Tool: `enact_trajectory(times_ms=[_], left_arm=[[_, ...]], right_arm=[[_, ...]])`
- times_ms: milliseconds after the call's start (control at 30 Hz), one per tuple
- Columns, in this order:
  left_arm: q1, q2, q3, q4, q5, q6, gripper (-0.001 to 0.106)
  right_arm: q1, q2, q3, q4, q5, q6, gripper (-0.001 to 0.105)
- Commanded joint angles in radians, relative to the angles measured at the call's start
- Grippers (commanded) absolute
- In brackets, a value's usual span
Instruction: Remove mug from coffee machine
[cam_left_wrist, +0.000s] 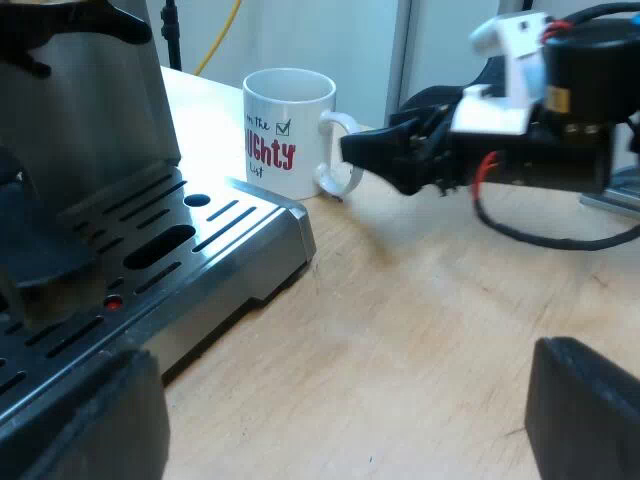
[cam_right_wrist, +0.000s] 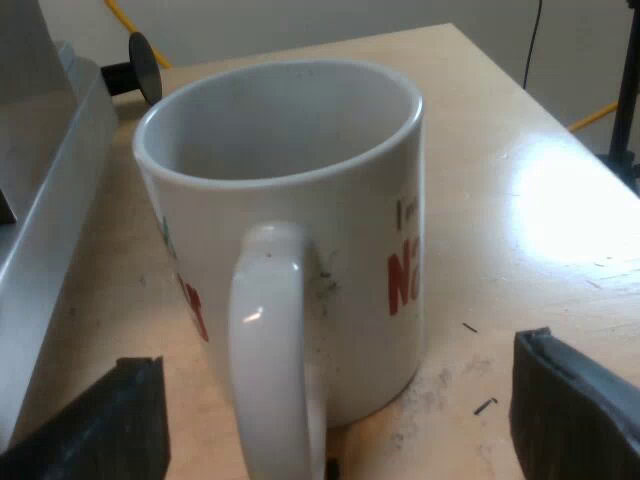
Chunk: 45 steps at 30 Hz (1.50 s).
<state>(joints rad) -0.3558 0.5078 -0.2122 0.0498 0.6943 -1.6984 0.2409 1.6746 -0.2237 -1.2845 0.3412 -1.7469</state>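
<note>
Right hand (cam_right_wrist: 330, 415) gapes wide and holds nothing, one finger to each side of the handle (cam_right_wrist: 270, 340) of the mug (cam_right_wrist: 330, 230), touching neither. The mug stands upright on the wooden surface (cam_right_wrist: 540, 220). It is white with red lettering, and there is nothing inside it. Close beside it runs the steel flank of the machine (cam_right_wrist: 50, 200). The mug is off the drip tray (cam_left_wrist: 200, 235), on the surface just next to it. Left hand (cam_left_wrist: 330, 420) is spread wide too, empty, low over the surface by the drip tray's corner, with the mug farther off past that corner.
</note>
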Motion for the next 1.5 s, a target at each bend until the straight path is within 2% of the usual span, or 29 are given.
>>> enact_trajectory(times_ms=[33, 200, 500, 600, 733, 833, 967, 1067, 1167, 1300, 1500], left_arm=[[-0.005, 0.001, -0.006, -0.003, -0.010, -0.010, 0.081], [-0.005, 0.001, -0.006, -0.003, -0.010, -0.010, 0.081], [-0.005, 0.001, -0.006, -0.003, -0.010, -0.010, 0.081], [-0.005, 0.001, -0.006, -0.003, -0.010, -0.010, 0.081], [-0.005, 0.001, -0.006, -0.003, -0.010, -0.010, 0.081], [-0.005, 0.001, -0.006, -0.003, -0.026, -0.010, 0.081], [-0.005, 0.001, -0.006, -0.003, -0.049, -0.019, 0.081], [-0.005, 0.001, -0.022, -0.003, -0.068, -0.071, 0.080], [-0.005, 0.001, -0.047, -0.003, -0.105, -0.078, 0.079], [-0.005, 0.001, -0.089, -0.003, -0.161, -0.078, 0.079], [-0.005, 0.001, -0.136, -0.003, -0.174, -0.101, 0.079]], right_arm=[[-0.005, -0.059, 0.041, -0.012, -0.006, -0.002, 0.071], [0.027, -0.173, 0.094, 0.035, -0.009, -0.002, 0.071], [0.130, -0.454, 0.098, 0.464, -0.003, -0.002, 0.071], [0.135, -0.569, 0.091, 0.612, -0.003, 0.016, 0.071], [0.135, -0.707, 0.033, 0.928, -0.012, 0.036, 0.071], [0.135, -0.792, -0.019, 1.116, -0.061, 0.070, 0.071], [0.135, -0.856, -0.067, 1.222, -0.089, 0.085, 0.071], [0.135, -0.908, -0.106, 1.294, -0.092, 0.085, 0.071], [0.135, -0.948, -0.138, 1.358, -0.095, 0.085, 0.071], [0.135, -0.985, -0.196, 1.483, -0.159, 0.085, 0.071], [0.135, -0.999, -0.271, 1.588, -0.254, 0.082, 0.071]])
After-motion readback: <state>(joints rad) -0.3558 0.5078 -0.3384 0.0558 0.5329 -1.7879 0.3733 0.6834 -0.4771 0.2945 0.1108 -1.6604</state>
